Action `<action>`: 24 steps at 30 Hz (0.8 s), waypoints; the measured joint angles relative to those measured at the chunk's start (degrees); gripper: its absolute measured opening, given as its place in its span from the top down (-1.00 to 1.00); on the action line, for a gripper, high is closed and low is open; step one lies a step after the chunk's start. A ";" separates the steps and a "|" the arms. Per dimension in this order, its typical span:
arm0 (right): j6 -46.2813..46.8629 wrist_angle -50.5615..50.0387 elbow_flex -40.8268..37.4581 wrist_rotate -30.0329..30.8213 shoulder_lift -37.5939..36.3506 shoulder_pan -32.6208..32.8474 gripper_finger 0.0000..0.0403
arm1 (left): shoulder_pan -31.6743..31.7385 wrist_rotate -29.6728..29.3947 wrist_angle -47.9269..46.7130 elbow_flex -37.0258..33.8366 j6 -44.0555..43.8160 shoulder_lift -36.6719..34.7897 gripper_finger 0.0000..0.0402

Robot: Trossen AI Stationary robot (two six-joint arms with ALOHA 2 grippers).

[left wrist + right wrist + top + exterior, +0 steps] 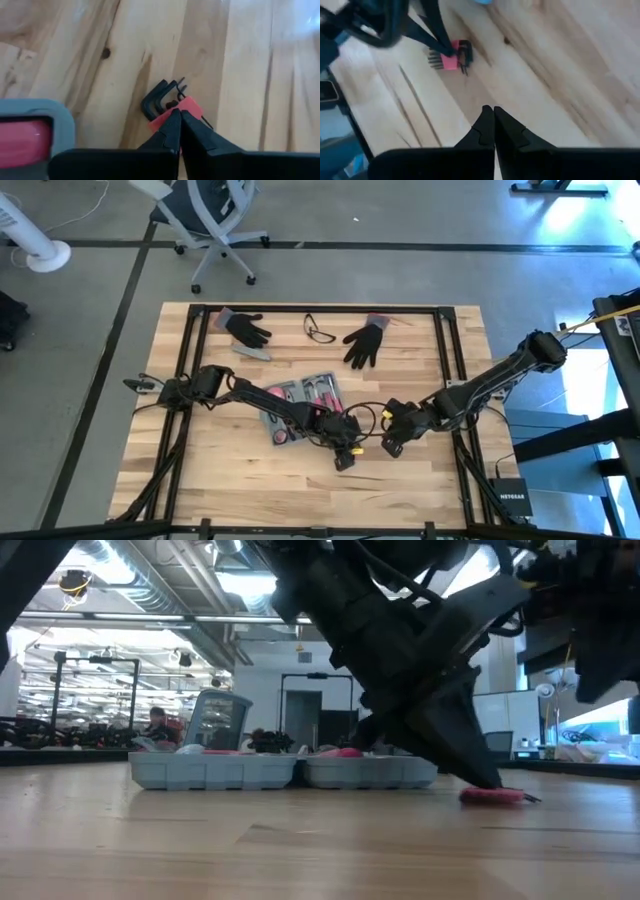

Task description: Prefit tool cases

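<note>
The tool case (300, 402) lies open and flat on the wooden table, blue-grey, with pink-handled tools in its recesses; the low view shows its wall (285, 772), the left wrist view one corner (30, 135). Right of it and nearer the front edge lies a red holder with black hex keys (162, 100) (448, 61) (495, 796). My left gripper (345, 458) (178, 116) is shut, its tip at that holder. My right gripper (392, 445) (493, 112) hangs shut over bare wood just right of the holder, touching nothing. My left gripper meets the red holder (191, 106) of the hex key set with the tips of its shut fingers (487, 780). The fingers slant down from the table's left. The set lies flat on the wood. Whether any edge is caught between the tips does not show.
Two black gloves (248, 330) (365, 342), a pair of glasses (320, 330) and a small grey bar (256, 352) lie along the far side. Black frame rails (452, 360) run round the table. Bare wood stretches along the near edge.
</note>
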 joint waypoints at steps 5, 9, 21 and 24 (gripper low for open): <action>4.56 4.63 -0.09 0.93 1.86 0.15 1.00 | -0.10 -0.45 -3.41 0.13 5.36 -0.44 1.00; 6.01 10.89 0.00 2.50 2.82 0.01 1.00 | -0.63 -0.55 -4.80 0.09 6.84 -1.62 1.00; 13.77 21.68 -0.02 4.10 13.20 -0.27 1.00 | -1.61 -1.09 -2.97 -3.37 7.00 -2.94 1.00; 14.03 28.30 0.02 4.47 16.35 -1.61 1.00 | -2.36 -1.12 -0.31 -4.89 5.25 -3.03 1.00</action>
